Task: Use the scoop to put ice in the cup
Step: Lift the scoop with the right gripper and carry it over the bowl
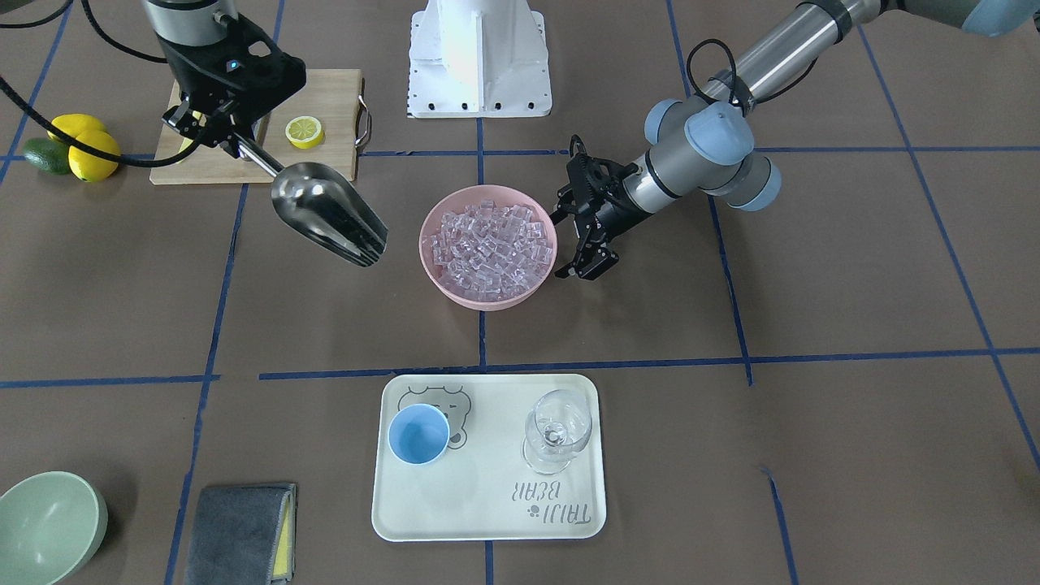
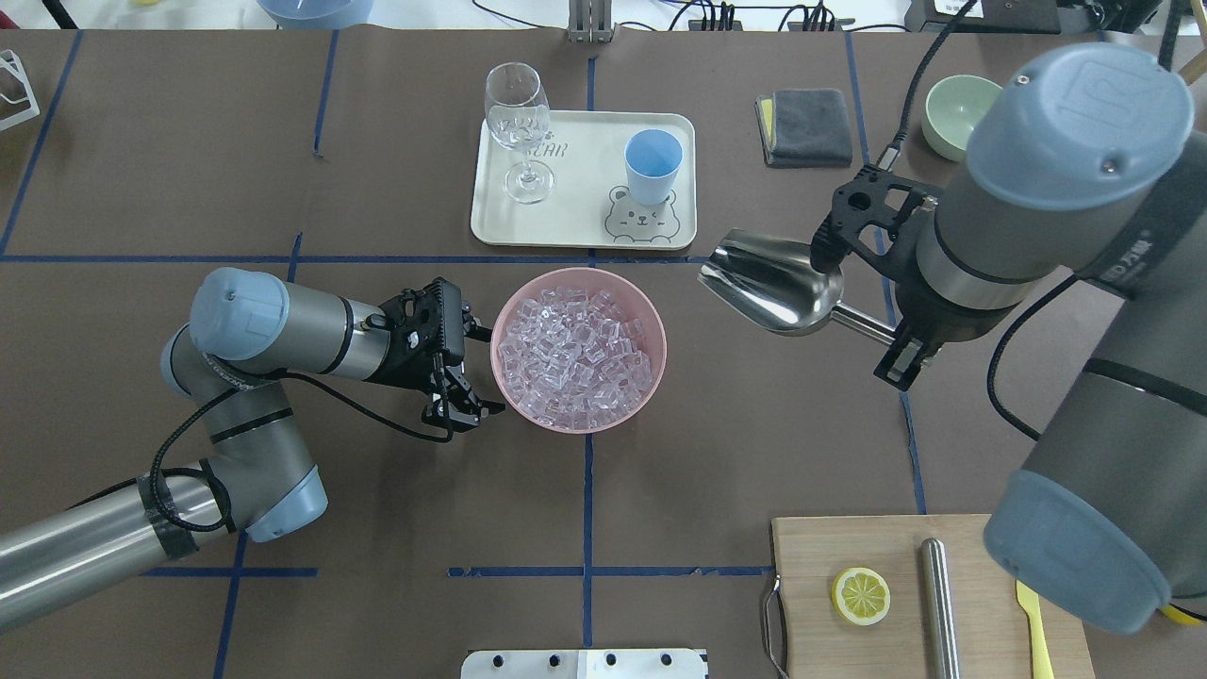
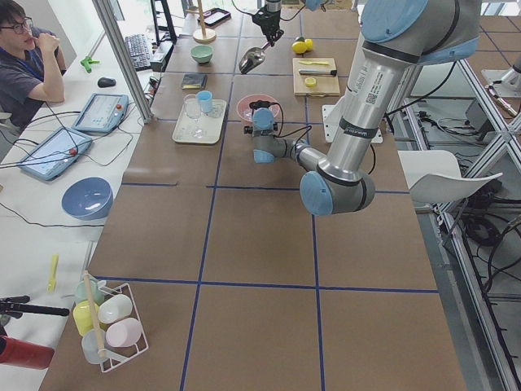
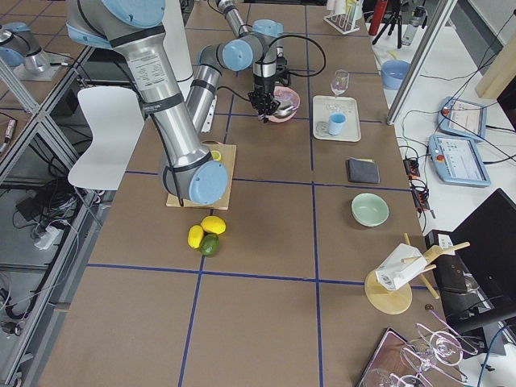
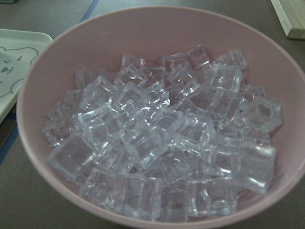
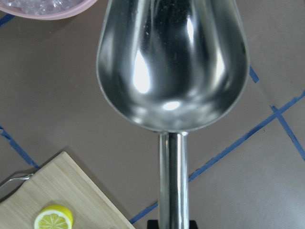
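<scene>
Robot's right gripper (image 1: pixel 238 143) is closed on the thin tubular handle of the shiny steel scoop (image 2: pixel 773 288). It holds the scoop in the air just off the right side of the round pink bowl (image 2: pixel 581 428) at mid-bench. The trough is empty and faces up. Its long axis runs from handle to mouth, and the mouth points toward the bench's left end and slightly toward the far edge, about at the bowl's rim (it seems tipped a little down). The left gripper (image 2: pixel 474 370) stands with jaws wide apart just beside the bowl's other side, holding nothing.

Risks, as I judge them:
- The round handle may twist in the grip when the trough digs into the heaped clear ice cubes (image 2: pixel 577 354).
- The unheld bowl may slide or tip.
- The scoop's mouth looks broad for the small light-blue cup (image 2: pixel 653 165) on the cream tray (image 2: pixel 575 224) near the far edge. Cubes could spill past it, or the scoop could knock the clear stemmed glass (image 2: pixel 517 104).
</scene>
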Motion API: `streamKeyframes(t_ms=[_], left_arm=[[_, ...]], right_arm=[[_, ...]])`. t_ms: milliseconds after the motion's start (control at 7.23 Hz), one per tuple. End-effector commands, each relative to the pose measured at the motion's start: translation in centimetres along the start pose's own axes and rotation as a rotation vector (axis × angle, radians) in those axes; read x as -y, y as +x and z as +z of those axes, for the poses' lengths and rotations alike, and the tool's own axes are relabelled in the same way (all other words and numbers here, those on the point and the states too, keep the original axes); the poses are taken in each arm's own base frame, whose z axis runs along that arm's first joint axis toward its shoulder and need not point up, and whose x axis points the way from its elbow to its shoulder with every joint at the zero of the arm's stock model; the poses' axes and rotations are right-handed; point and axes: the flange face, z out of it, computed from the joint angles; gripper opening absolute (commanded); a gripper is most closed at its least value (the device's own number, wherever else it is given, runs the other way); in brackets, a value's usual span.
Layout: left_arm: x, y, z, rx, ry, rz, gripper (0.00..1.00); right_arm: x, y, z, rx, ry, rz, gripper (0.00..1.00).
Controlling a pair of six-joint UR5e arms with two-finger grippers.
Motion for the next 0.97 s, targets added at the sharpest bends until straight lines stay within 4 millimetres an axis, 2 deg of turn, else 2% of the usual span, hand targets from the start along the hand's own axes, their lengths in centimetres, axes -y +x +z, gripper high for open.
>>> streamKeyframes(t_ms=[0,276,415,553,691,829], left_arm=[[-0.1,0.0,0.0,0.0,-0.001,-0.001,1.0],[-0.1,0.0,0.0,0.0,-0.001,-0.001,1.0],[-0.1,-0.1,0.0,0.002,-0.001,-0.001,1.0],[-0.1,-0.1,0.0,0.002,-0.001,-0.001,1.0],[-0.1,-0.1,0.0,0.002,-0.001,-0.001,1.0],[-0.2,-0.1,0.0,0.002,-0.003,-0.001,1.0]], right_arm=[[3.7,-3.5,-2.1,0.001,-0.11,-0.009,0.0],[7.6,-6.5,-3.5,-0.013,-0.241,-0.007,0.0],[9.5,-7.6,-2.9,-0.013,-0.29,-0.009,0.0],[12.9,-9.5,-1.9,-0.027,-0.378,-0.012,0.0],[14.9,-11.2,-1.8,-0.062,-0.426,-0.033,0.0],[15.0,-12.3,-1.0,-0.062,-0.444,-0.05,0.0]])
